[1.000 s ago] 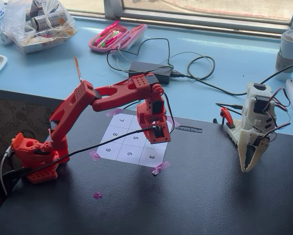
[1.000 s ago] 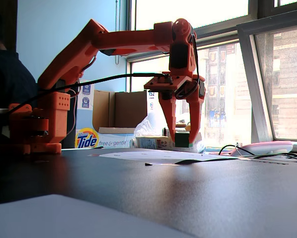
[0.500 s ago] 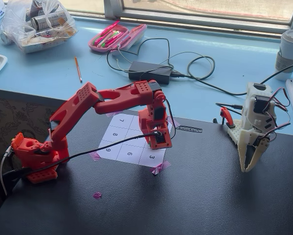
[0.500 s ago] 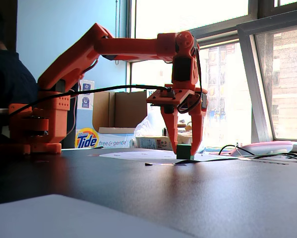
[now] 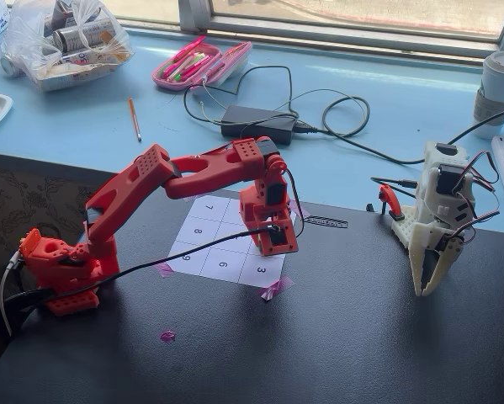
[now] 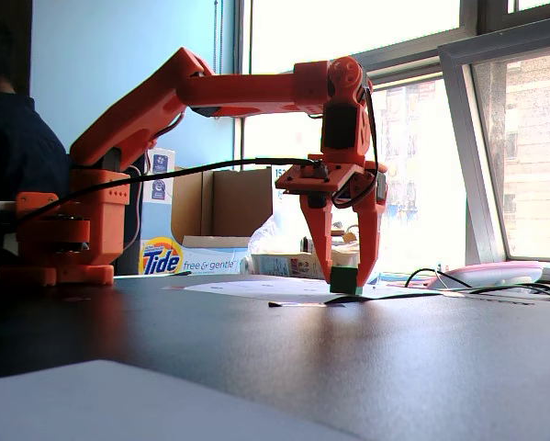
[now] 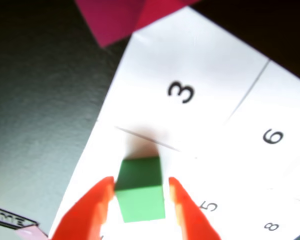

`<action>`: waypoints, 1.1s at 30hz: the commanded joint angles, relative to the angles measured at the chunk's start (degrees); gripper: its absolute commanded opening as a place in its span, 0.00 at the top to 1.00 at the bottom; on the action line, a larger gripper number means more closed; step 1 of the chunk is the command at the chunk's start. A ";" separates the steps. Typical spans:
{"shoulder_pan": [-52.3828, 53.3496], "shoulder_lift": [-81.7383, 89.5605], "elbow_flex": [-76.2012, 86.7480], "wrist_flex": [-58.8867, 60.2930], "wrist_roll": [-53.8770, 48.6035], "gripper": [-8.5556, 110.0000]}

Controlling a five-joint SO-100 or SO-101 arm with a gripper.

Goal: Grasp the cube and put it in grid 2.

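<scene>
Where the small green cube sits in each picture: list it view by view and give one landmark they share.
A fixed view, looking down on the table: the small green cube is not visible, hidden behind the orange gripper.
A fixed view, at table level: cube low and right of centre, between the fingertips.
Wrist view: cube bottom centre, between the fingers, below cell 3.
Shared landmark: the white numbered paper grid.

Robot arm point(image 5: 176, 181) — orange-red printed plastic throughout, with blocky ribbed links, small round holes in the shells and a squat base point(image 5: 58, 268). A black cable point(image 5: 184, 251) runs along it to the wrist. The gripper point(image 6: 345, 274) ends in two tapering orange fingers point(image 7: 84, 215).
</scene>
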 commanded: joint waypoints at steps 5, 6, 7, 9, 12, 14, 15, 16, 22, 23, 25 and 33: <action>-0.97 6.06 -2.46 5.45 -1.41 0.62; -0.97 6.68 -2.29 5.89 -1.76 0.61; -0.97 7.47 -2.02 6.33 -2.11 0.60; -0.79 9.32 -2.02 7.21 -2.29 0.60; 0.26 14.50 -1.67 8.35 -2.29 0.60; 1.49 20.21 -0.18 8.53 -2.46 0.60; 2.20 23.38 0.79 8.70 -2.64 0.60; 3.25 26.54 1.49 9.14 -2.64 0.60; 12.92 47.81 13.62 9.93 -3.34 0.60; 15.29 50.80 15.73 9.84 -3.69 0.60; 20.21 56.69 20.21 9.32 -5.01 0.58; 33.22 80.77 54.23 -4.57 -10.72 0.57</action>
